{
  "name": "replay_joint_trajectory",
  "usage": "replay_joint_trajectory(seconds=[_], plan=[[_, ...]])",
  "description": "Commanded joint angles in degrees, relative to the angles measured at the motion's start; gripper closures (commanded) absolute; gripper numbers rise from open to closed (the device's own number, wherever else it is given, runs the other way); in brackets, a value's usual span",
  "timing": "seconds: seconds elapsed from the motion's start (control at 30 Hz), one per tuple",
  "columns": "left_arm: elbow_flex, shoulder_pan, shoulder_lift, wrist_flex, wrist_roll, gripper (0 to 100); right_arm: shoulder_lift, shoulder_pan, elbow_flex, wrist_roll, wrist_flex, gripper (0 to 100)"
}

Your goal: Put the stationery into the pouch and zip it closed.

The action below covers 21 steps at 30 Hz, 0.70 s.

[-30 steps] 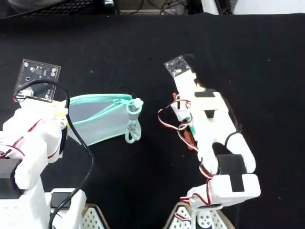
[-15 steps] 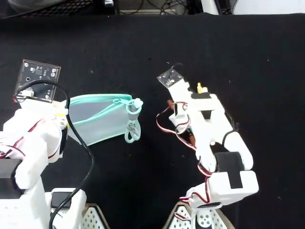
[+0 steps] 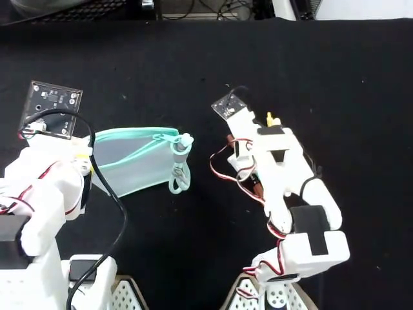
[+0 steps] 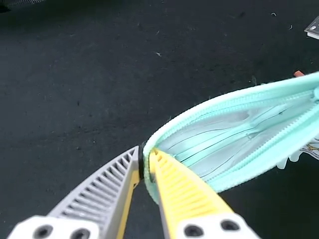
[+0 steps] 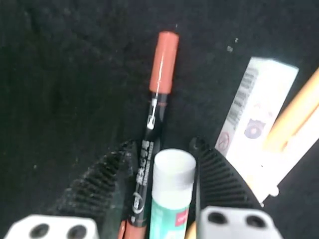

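Pouch (image 3: 132,161) lies unzipped and seemingly empty near the tabletop's (image 3: 193,58) left edge, one end pinched tight by the left gripper (image 4: 144,167). Right gripper (image 5: 159,154), jaws apart, straddles a glue stick (image 5: 172,169) and pen (image 5: 157,99) mid-table. Nothing looks packed yet, so filling and zipping remain.

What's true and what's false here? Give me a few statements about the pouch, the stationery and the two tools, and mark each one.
1. The pouch is zipped shut. False: its mouth gapes open.
2. The left tool is clamped on the pouch's edge. True.
3. The right tool is above the pouch. False: it is at the glue stick and the pen, apart from the pouch.
4. The pen is inside the pouch. False: it lies on the table.
5. The glue stick is right beside the pen. True.
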Motion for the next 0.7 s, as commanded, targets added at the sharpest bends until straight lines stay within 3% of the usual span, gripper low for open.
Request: replay_joint_trajectory(seconds=[0.0,0.37,0.67], plan=[[2.77,-0.40,0.26,0.79,-0.09,97,-2.68,-2.90,1.27,0.26,-5.27,81.8],[4.79,-0.40,0.26,0.88,-0.09,97,-4.70,-5.80,-0.04,-1.32,-7.74,76.7],[4.70,-0.40,0.35,0.88,-0.09,97,-1.19,-5.89,0.57,-2.90,-14.68,93.1]])
